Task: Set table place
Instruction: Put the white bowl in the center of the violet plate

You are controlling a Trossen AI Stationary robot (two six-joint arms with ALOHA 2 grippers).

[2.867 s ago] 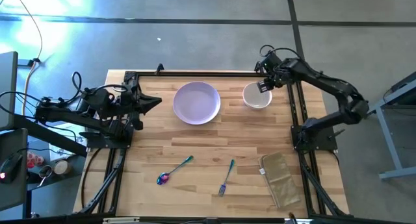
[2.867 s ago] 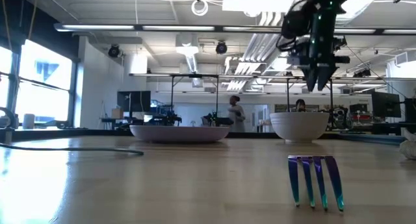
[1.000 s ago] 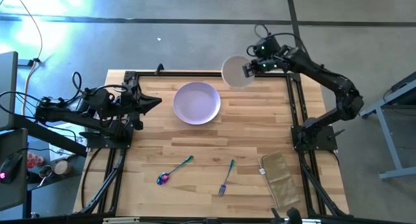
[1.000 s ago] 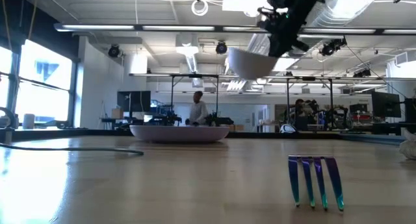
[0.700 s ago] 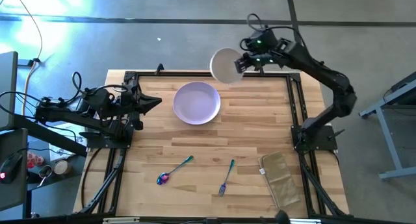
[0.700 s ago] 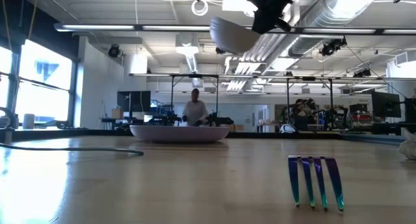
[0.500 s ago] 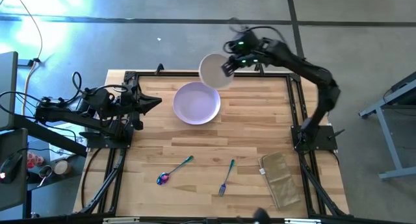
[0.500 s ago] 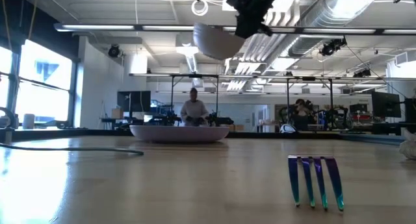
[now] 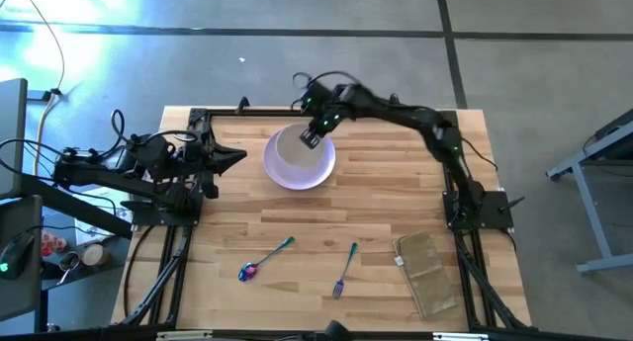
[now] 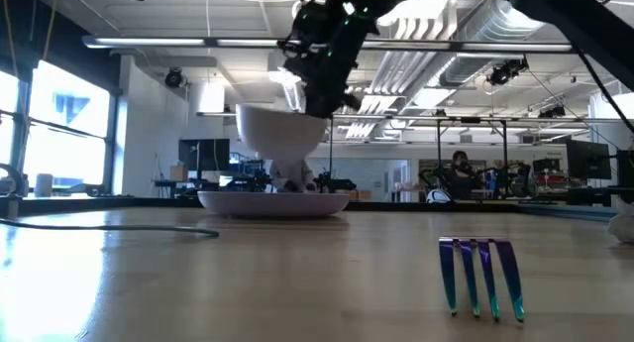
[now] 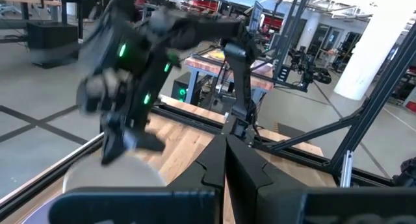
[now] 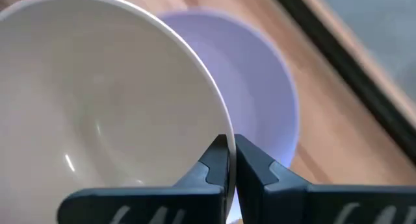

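Note:
My right gripper [image 9: 313,137] is shut on the cream bowl [image 9: 293,149] and holds it over the round lavender plate [image 9: 318,169], which lies flat near the table's far edge. The low view shows the bowl [image 10: 278,132] a little above the plate [image 10: 274,202]. Near the front edge lie the iridescent spoon [image 9: 265,259] and the teal-handled fork [image 9: 344,270]. At the table's left side my left gripper [image 9: 237,155] waits, shut and empty. My right gripper pinches the bowl's rim [image 12: 220,123] on its far right side, one finger [image 12: 214,158] inside the bowl and the other [image 12: 255,162] outside. The fingers come from above, slanting down. The bowl hangs upright, lifted clear above the plate.
A tan folded cloth [image 9: 426,272] lies at the front right. Black frame rails [image 9: 457,173] run along the table's left, right and far sides. Bare wood [image 9: 386,198] lies between the plate and the cutlery. A person shows far off in the room behind.
My right gripper has carried the bowl from over the far edge toward the table's left and near side and then down. The bowl now hangs low over the plate, still upright in the shut fingers.

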